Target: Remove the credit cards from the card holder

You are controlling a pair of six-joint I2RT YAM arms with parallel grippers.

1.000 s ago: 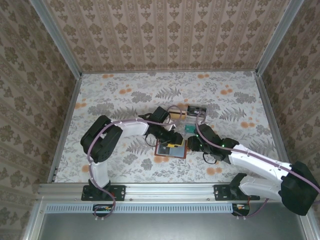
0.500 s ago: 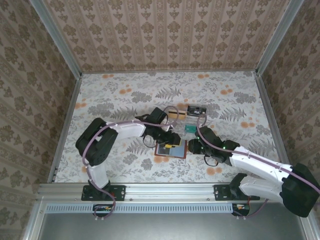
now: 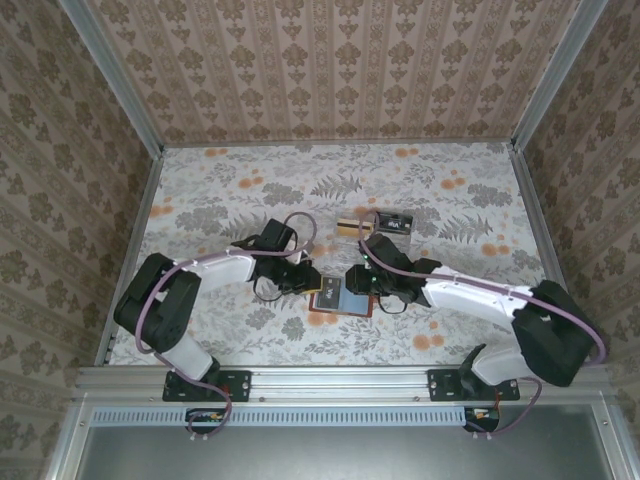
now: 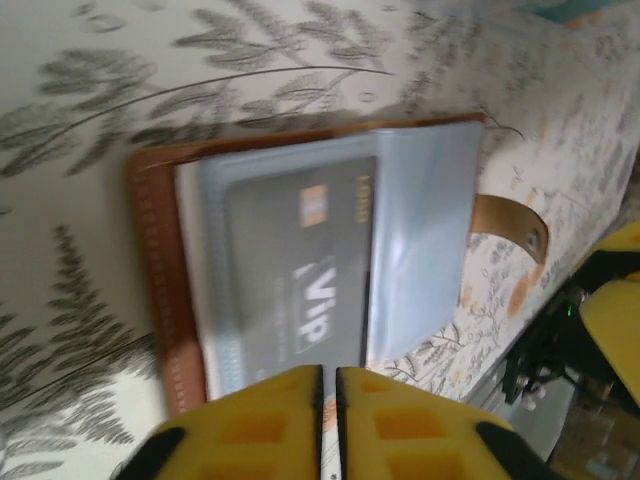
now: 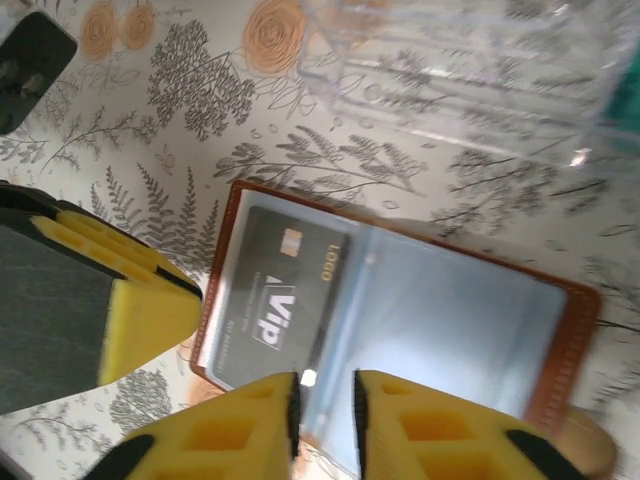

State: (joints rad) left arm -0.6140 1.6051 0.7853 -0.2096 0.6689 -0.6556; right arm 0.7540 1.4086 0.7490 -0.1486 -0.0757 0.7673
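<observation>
— Left wrist view first: where is the card holder (image 4: 420,230)?

— Lying opened flat on the flowered table (image 4: 80,100), lining up, its closing strap (image 4: 510,225) flopped out to one side. A dark credit card (image 4: 300,270) sits in a pocket inside it.

— Anything readable on it?

— "VIP" in white, beside a small gold chip. The gold word near the chip is too small to be sure of.

— And the grippers?

— The left gripper (image 4: 328,400) hovers at the holder's edge, fingers pressed together with nothing visible between them. The right gripper (image 5: 322,410) is over the opposite edge, jaws a narrow slit apart; I cannot tell whether they pinch anything.

— Why flank it like that?

— My guess: one arm steadies the holder while the other draws the card out, probably toward the clear tray (image 5: 480,60) just behind.
</observation>
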